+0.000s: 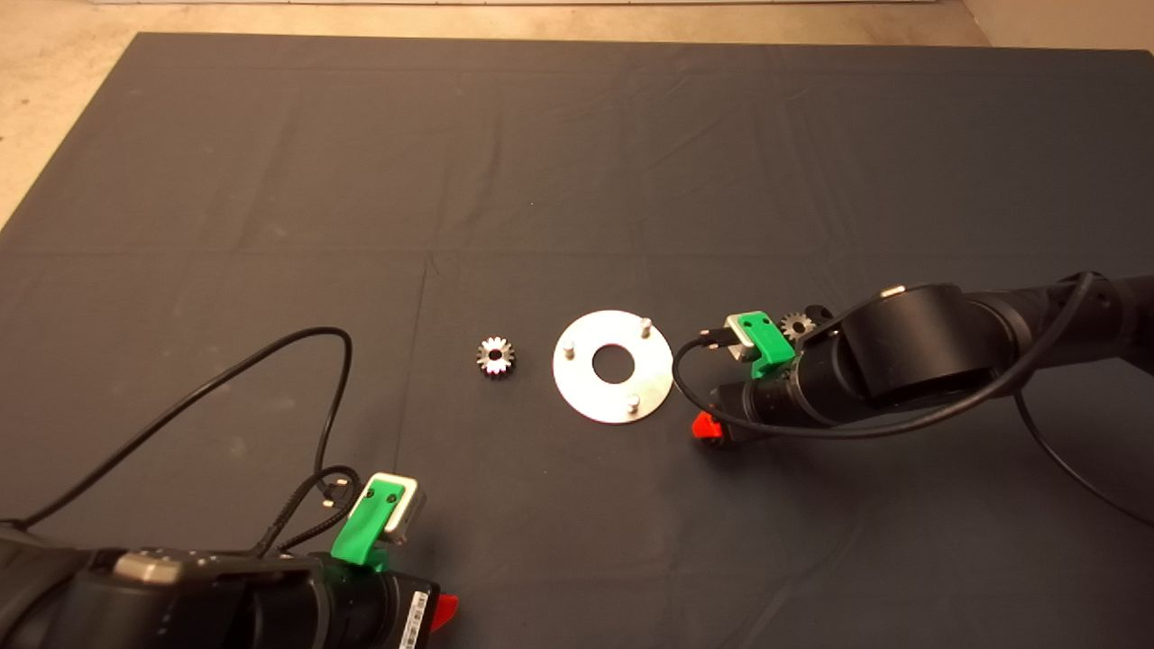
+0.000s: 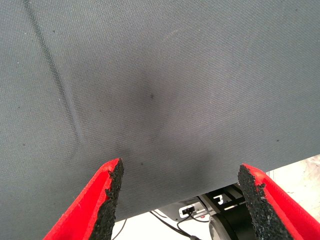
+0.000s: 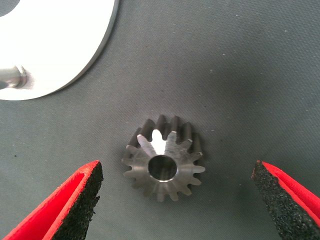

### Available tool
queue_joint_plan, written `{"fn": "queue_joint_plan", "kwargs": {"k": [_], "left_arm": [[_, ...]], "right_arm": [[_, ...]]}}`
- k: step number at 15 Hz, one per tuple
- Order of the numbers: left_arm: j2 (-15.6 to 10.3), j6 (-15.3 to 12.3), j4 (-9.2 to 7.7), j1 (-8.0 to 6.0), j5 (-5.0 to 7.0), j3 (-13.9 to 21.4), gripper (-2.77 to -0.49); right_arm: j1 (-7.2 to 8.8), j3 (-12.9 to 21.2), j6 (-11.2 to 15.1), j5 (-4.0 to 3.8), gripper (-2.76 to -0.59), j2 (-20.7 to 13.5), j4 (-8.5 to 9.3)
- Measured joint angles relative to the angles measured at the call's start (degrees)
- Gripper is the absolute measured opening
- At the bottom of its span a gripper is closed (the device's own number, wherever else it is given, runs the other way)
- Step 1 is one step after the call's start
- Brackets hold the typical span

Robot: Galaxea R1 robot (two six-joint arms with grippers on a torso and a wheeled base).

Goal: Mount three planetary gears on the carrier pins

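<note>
**Right gripper poised over gear beside the carrier disc**

My right gripper (image 3: 175, 200), fingers spread wide and holding nothing, hangs over a gear (image 3: 164, 157) lying flat on the mat (image 1: 577, 153), hole up. In the wrist view the gear sits between my two pads, a touch nearer one of them, clear mat on both sides. That is what the coming move turns on: gear centred in the gap, axis vertical, so I judge a straight drop and squeeze across the teeth should do it.

Just beside that gear is the rim of the disc (image 1: 577, 389), w/ three carrier pins (image 1: 645, 326) upright and all bare; no gear installed yet. The disc edge is close enough that a finger could clip it on descent.

Past the disc, toward the mat's left edge, a second gear (image 1: 495, 357) lies flat, apart from the disc. A third gear (image 1: 795, 324) peeks out behind my right wrist housing, partly hidden.

My left gripper (image 2: 180, 205) waits at the mat's near edge, left corner, fingers part open and empty, only bare mat under it. Right arm is the nearer one to the disc.
</note>
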Motion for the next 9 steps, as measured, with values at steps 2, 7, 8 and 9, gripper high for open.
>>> {"fn": "queue_joint_plan", "kwargs": {"k": [2,7,8,9], "left_arm": [[-0.02,0.00,0.00,0.00,0.01,0.00,-1.64],[0.00,0.00,0.00,0.00,0.00,0.00,-1.64],[0.00,0.01,0.00,0.00,0.00,0.00,-1.64],[0.00,0.00,0.00,0.00,0.00,0.00,-1.64]], "right_arm": [[-0.57,-0.05,0.00,0.02,-1.11,0.06,-0.01],[-1.90,-0.37,0.00,0.05,-1.11,0.23,-0.06],[-1.93,-0.37,0.00,0.02,-1.11,0.34,-0.06],[-2.10,-0.37,0.00,0.11,-1.17,0.34,-0.09]]}}
